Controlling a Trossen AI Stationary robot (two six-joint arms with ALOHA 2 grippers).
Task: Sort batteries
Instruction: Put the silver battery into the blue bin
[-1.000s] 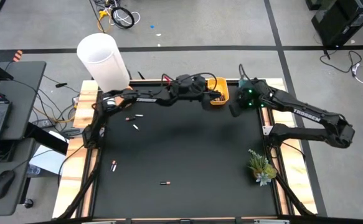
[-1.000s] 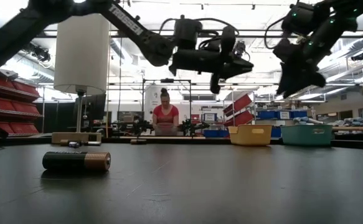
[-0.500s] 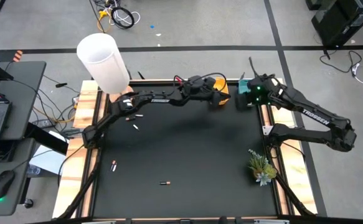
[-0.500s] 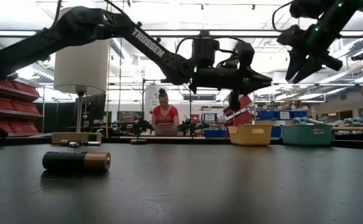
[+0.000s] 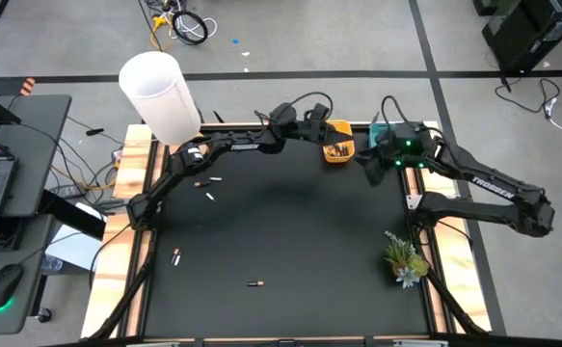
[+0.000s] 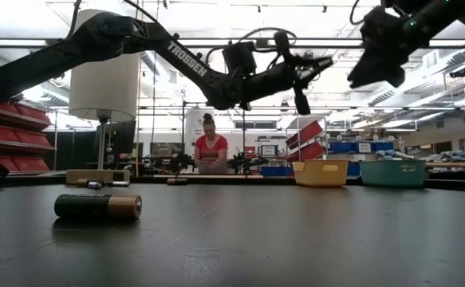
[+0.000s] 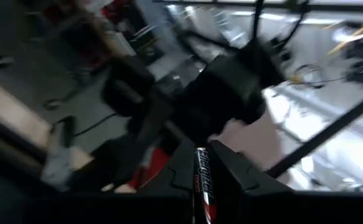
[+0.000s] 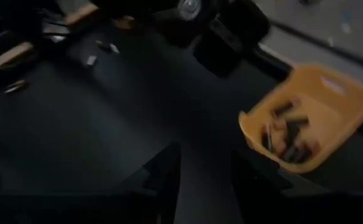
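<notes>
Yellow plastic makes the little tray point(image 5: 337, 151) at the far edge of the black table point(image 5: 281, 241), and we see a pile of dark batteries point(image 8: 287, 138) lying inside it. Next to it sits a teal tray point(image 6: 392, 172).

The left gripper point(image 5: 325, 128) hangs in the air just beside the yellow tray. Half a second ago it pointed down over the tray; now it has lifted and swung back toward the far edge. In its wrist view we see a thin battery with red on it point(image 7: 203, 186) pinched between its two fingers, so it is closed on that battery.

The right gripper point(image 5: 370, 166) is up high near the teal tray, and it has moved a little toward the table since the earlier picture. Its two fingers point(image 8: 162, 177) stand apart with nothing between them.

More batteries lie loose on the table. Three small ones point(image 5: 206, 189) are near the left arm's base, one with red on it point(image 5: 175, 256) lies by the left edge, and one point(image 5: 254, 283) lies near the front. We see that one big and close in the low view point(image 6: 98, 206), dark with a copper end. These have not moved.

A white lamp shade point(image 5: 160, 94) stands at the far left corner, and a small plant point(image 5: 404, 258) sits at the right edge. A person in red point(image 6: 211, 150) is far back in the room.
</notes>
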